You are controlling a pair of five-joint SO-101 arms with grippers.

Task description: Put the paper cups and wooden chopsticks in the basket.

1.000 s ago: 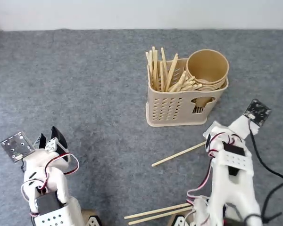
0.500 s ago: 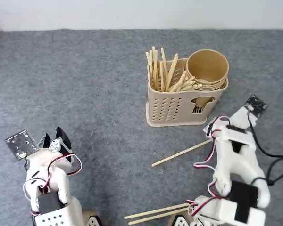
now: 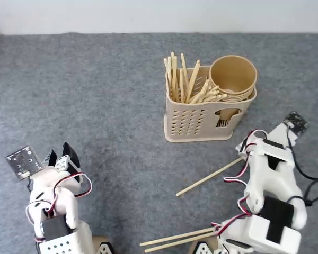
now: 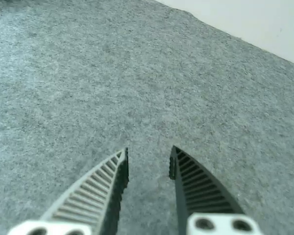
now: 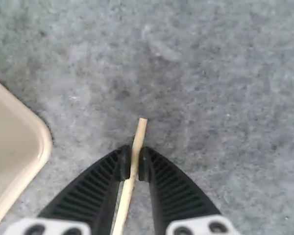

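The right hand (image 5: 132, 165) pinches the chopstick (image 5: 140, 128) near its end.

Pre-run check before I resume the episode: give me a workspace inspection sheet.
Surface: grey carpet, flat.
Job's things: basket upright, holding stacked paper cups and a bundle of chopsticks; one loose chopstick on the carpet side of the basket; chopstick pair lying between the arm bases.
Clutter: nothing seen.
Grippers: left gripper open over bare carpet; right gripper shut on the loose chopstick near one end.
Cables: servo wires looped on the arms; black cable trailing by the right arm.
Surroundings: white wall along the far edge.
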